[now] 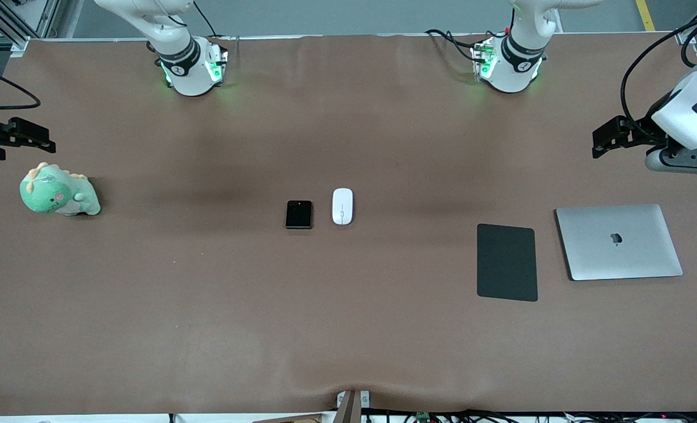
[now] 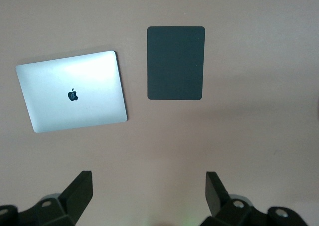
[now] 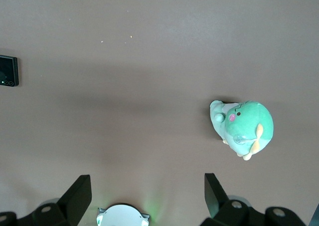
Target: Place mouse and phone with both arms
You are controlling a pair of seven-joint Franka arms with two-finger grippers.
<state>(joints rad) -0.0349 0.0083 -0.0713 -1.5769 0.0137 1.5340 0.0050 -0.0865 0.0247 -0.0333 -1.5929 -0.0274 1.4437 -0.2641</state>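
Observation:
The white oval mouse [image 1: 342,206] and the small black phone [image 1: 298,214] lie side by side at the middle of the table, the phone toward the right arm's end. The phone's edge also shows in the right wrist view [image 3: 9,71]. My left gripper [image 1: 604,138] hangs open and empty in the air at the left arm's end of the table, over bare table beside the laptop; its fingers [image 2: 79,191] stand wide apart. My right gripper [image 1: 37,136] hangs open and empty at the right arm's end, over the table beside the plush; its fingers [image 3: 217,193] are wide apart.
A matte black pad [image 1: 506,262] and a closed silver laptop [image 1: 619,241] lie toward the left arm's end; both show in the left wrist view, pad [image 2: 176,63] and laptop [image 2: 75,91]. A green plush dinosaur [image 1: 59,191] sits at the right arm's end.

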